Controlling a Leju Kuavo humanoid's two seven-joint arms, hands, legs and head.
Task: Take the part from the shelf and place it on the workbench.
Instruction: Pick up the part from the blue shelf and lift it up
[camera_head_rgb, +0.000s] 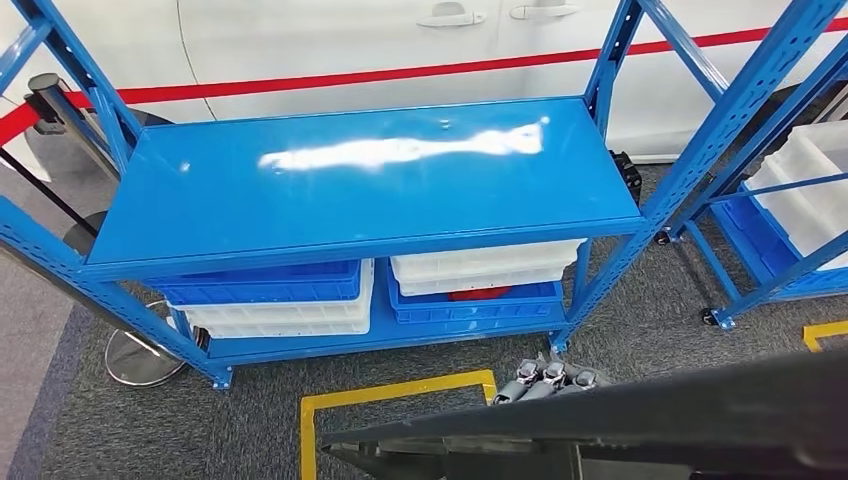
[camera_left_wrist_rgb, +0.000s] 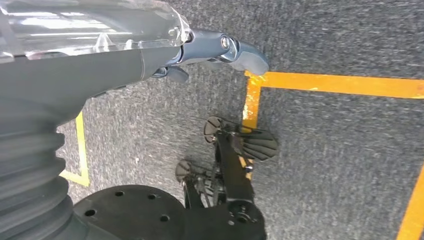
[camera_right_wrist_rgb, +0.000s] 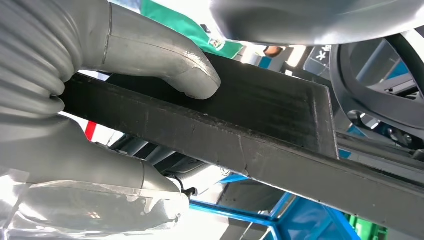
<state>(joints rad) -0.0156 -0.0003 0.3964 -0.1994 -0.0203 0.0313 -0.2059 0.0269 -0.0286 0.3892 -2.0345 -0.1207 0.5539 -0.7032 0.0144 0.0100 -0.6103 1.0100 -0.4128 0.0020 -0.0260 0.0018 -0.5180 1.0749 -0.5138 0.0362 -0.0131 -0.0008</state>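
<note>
A long black flat part lies across the lower right of the head view, in front of the blue shelf. My right hand grips it, its fingers hooked over the part's far edge. Up close in the right wrist view, the thumb presses on the part, which runs through my right hand. My left hand hangs over the grey carpet and holds nothing, its thumb stretched out. The shelf's top board is bare.
Blue and white bins fill the shelf's lower level, one with something red inside. A second blue rack with white bins stands at right. Yellow floor tape, a stanchion base and a white car surround the shelf.
</note>
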